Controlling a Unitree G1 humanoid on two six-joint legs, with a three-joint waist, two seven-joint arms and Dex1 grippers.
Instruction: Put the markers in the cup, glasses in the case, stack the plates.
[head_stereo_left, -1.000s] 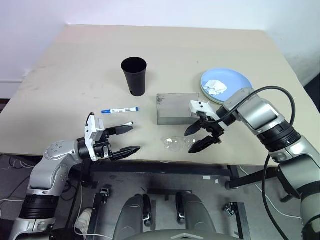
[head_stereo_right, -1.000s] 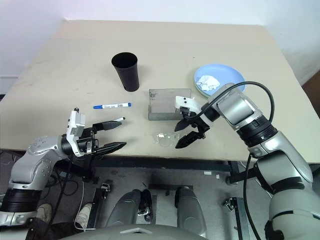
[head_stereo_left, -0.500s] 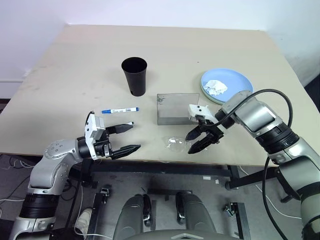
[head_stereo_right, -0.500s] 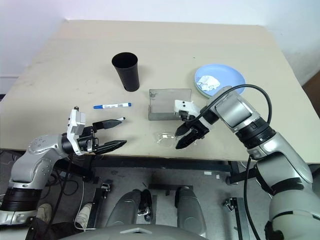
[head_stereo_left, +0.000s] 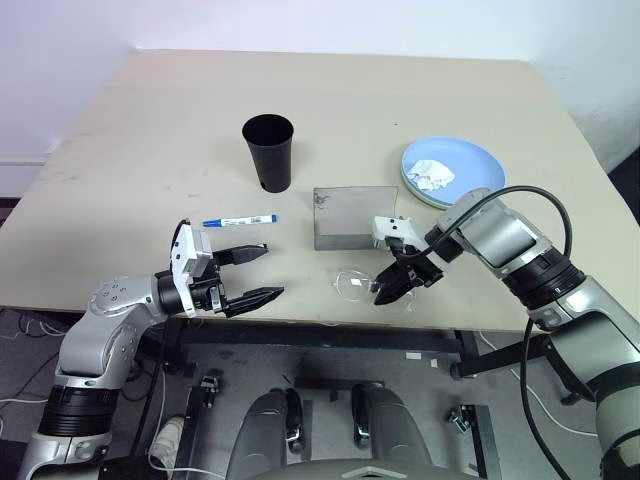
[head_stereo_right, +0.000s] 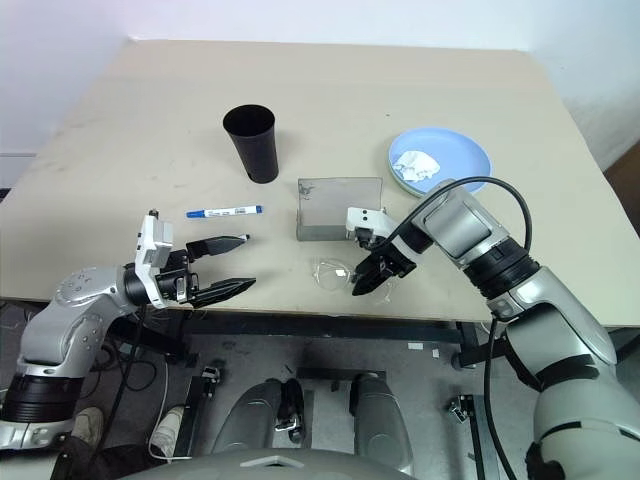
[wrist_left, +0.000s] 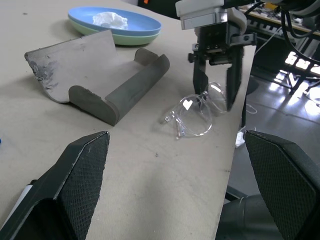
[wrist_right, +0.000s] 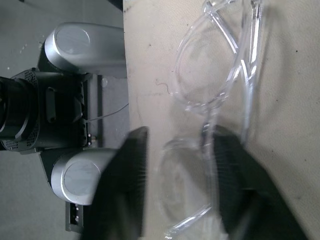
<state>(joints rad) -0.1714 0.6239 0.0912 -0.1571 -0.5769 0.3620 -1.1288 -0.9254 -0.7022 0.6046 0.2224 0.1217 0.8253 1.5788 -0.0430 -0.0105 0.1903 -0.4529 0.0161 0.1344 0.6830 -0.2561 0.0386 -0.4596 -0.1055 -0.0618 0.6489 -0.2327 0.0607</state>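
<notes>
R gripper (head_stereo_left: 392, 289) is straddling one lens of the glasses (head_stereo_left: 362, 285) near the bench's front edge, jaws part-open, grip unconfirmed. Should seat both fingers on the frame before lifting to the open case (head_stereo_left: 350, 218). L gripper (head_stereo_left: 252, 274) is hanging wide open, empty.

Clear glossy plastic glasses (wrist_left: 197, 111), matt felt-like grey case (wrist_left: 107, 75), smooth matt beige table (head_stereo_left: 150, 130), crumpled white paper (head_stereo_left: 432, 174).

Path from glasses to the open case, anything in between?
Nothing visible. The glasses lie near the table's front edge with the right gripper straddling one lens; the case sits open just behind them, bare table between.
</notes>
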